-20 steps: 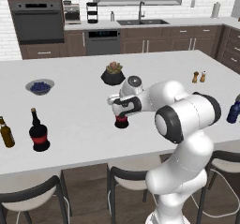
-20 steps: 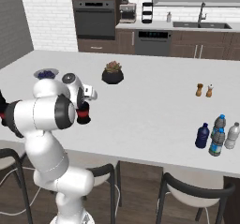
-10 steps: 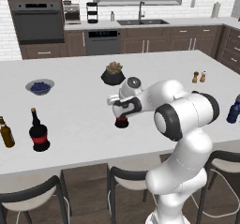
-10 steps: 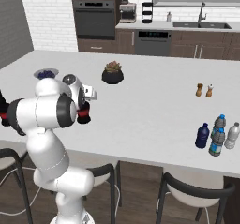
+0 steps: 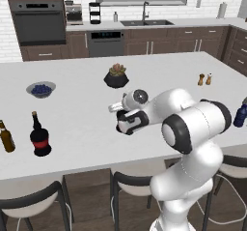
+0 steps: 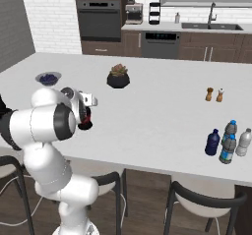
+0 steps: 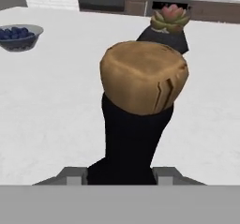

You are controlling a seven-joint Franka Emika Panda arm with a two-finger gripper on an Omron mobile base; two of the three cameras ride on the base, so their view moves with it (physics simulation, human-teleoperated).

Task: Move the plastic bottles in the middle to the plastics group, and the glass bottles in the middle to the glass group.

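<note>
Two black glass bottles show in your left base view: one (image 5: 40,139) stands near the bench's (image 5: 87,114) left front edge beside a slim amber bottle (image 5: 6,137), the other (image 5: 126,124) sits mid-bench, mostly hidden behind the gripper (image 5: 126,121), which you have brought down around it. Beyond lie a bowl of blueberries (image 5: 41,89), a potted succulent (image 5: 116,76), and two small shakers (image 5: 204,79); a dark blue bottle (image 5: 240,114) peeks out at the right edge. Right base view: your gripper (image 6: 86,115) sits at the red-banded black bottle (image 6: 86,122), of which you get a sliver of red and black past the wrist. Far right, near the front edge, stand the dark blue bottle (image 6: 212,142), the clear blue-capped bottle (image 6: 228,143), and a pale teal bottle (image 6: 243,142), close together; a second blue cap shows just behind the clear one. Succulent (image 6: 118,76), blueberry bowl (image 6: 48,77) and shakers (image 6: 214,94) sit further back. Hand view: you look down on the tan cork (image 7: 143,75) and the black neck (image 7: 132,143) below it, upright, with the gripper (image 7: 120,175) around the bottle's shoulder, a grey fingertip (image 7: 74,175) pressed at each side. The succulent (image 7: 167,26) and the bowl (image 7: 18,35) show beyond.
</note>
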